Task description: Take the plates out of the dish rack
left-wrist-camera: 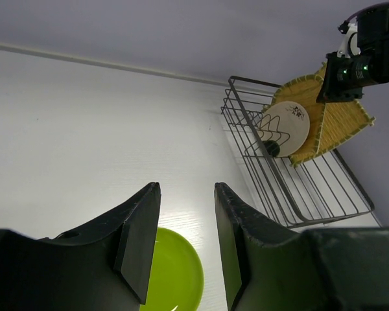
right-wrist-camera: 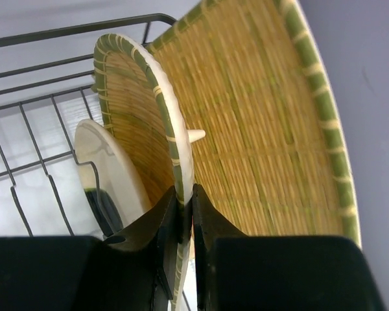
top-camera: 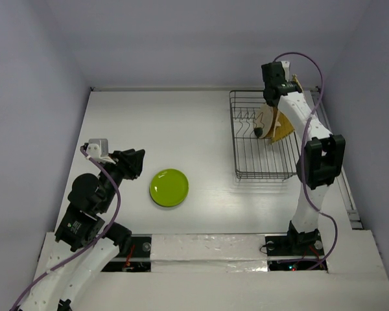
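Where right gripper (right-wrist-camera: 183, 201) pinches — smaller woven plate (right-wrist-camera: 131, 103) rim.

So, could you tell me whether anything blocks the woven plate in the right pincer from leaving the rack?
The right pincer grips the smaller woven plate; nothing is above it, but the cream plate stands beside it, then the rack wall.

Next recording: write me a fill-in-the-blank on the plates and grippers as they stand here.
The right gripper is ____ on the rim of the smaller woven plate.
The dish rack holds ____ plates.
The plate lying flat on the table is ____ in colour.
The left gripper is open and holds ____.
Missing words: shut; three; lime-green; nothing.
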Tool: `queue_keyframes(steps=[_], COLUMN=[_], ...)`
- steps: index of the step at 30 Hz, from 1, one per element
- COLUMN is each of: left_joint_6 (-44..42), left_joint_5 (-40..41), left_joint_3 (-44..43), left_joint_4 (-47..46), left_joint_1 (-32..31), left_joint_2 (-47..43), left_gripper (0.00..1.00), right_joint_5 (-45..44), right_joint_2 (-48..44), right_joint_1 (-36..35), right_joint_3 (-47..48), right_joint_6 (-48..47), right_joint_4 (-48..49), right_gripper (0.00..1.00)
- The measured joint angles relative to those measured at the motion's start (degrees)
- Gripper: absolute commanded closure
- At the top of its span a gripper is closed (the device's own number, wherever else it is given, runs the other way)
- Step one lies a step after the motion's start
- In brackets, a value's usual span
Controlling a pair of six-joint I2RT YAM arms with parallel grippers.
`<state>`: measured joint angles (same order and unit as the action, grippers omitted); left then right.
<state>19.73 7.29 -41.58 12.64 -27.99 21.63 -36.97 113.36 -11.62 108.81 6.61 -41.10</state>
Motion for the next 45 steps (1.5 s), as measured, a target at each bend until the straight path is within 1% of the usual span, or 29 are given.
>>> queue_keyframes(steps=[4,7,13,18,23,25,31,35,39,45], left_joint_6=[0.0,0.0,0.0,0.0,0.0,0.0,0.0,0.0,0.0,0.0], left_joint_5=[-0.3,-0.5,-0.7,-0.7,-0.6,-0.6,-0.6,-0.4,-0.1,0.5], left_joint_3=[0.0,0.0,0.0,0.0,0.0,0.0,0.0,0.0,0.0,0.0], left_joint_4=[0.0,0.0,0.0,0.0,0.0,0.0,0.0,0.0,0.0,0.0], left_joint_1=[0.0,0.0,0.0,0.0,0.0,0.0,0.5,0.5,0.6,1.1], left_joint_2=[0.0,0.0,0.0,0.0,0.0,0.0,0.0,0.0,0.0,0.8], left_gripper=[0.64,0.64,0.64,0.64,0.64,0.64,0.64,0.64,0.64,0.65], right_joint_5=[-1.1,-2.5,-6.3,-9.0,-9.1,-6.9,4.7,11.3,18.9,26.5], right_joint_2=[-1.8,-4.9,-11.2,-12.5,-13.9,-15.6,-25.2,-27.3,-24.6,-10.1], right_joint_1=[0.0,-0.1,-0.1,-1.2,-2.5,-3.2,-7.8,-11.8,-15.6,-21.9], right_joint_3=[0.0,0.0,1.4,1.6,0.9,0.8,-1.4,-2.0,-4.3,-4.6], right_joint_6=[-0.7,-2.5,-4.1,-5.0,-5.3,-4.5,1.7,6.2,12.6,23.7], right_joint_4=[-0.6,-0.7,2.6,5.6,6.9,6.8,10.3,14.4,20.2,27.5], right_gripper=[1.00,1.00,1.00,1.00,1.00,1.00,1.00,1.00,1.00,1.00])
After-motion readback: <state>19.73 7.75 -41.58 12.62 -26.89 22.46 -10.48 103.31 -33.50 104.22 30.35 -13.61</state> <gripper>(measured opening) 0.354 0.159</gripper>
